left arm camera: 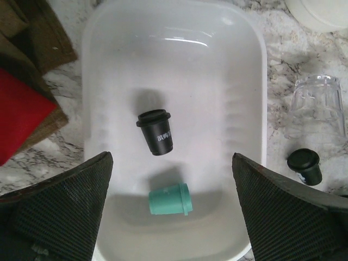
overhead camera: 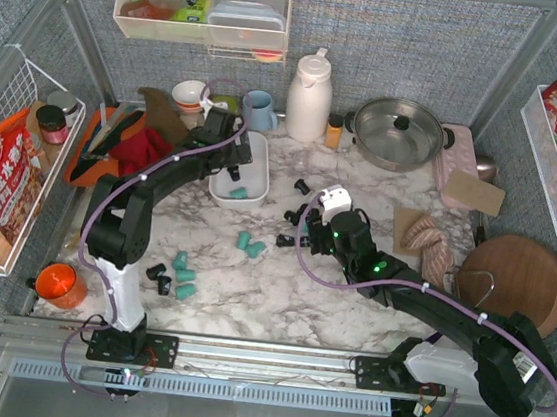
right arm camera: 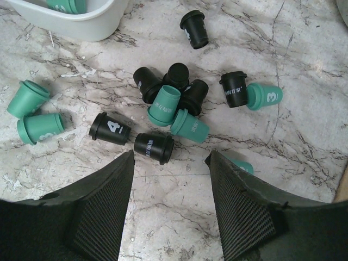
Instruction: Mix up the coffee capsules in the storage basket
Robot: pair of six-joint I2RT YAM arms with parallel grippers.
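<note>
A white-veined marble tabletop [overhead camera: 278,299], enclosed by grey fabric walls [overhead camera: 398,41], carries the small white plastic rectangular tub [overhead camera: 263,172] at 11 o'clock from centre. Inside lie one black tapered capsule [left arm camera: 156,132] and one teal capsule [left arm camera: 169,199]; a clear glass tumbler [left arm camera: 318,106] stands at its 3 o'clock. The left gripper [left arm camera: 171,160] hangs over the tub, jaws wide, empty. The right gripper [right arm camera: 169,157], spread and holding nothing, hovers above a loose heap of black and teal capsules [right arm camera: 176,103] at centre.

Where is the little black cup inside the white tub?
In the left wrist view, the small black tapered coffee capsule lies near the middle of the white plastic rectangular basket, with a teal capsule right beside it.
</note>
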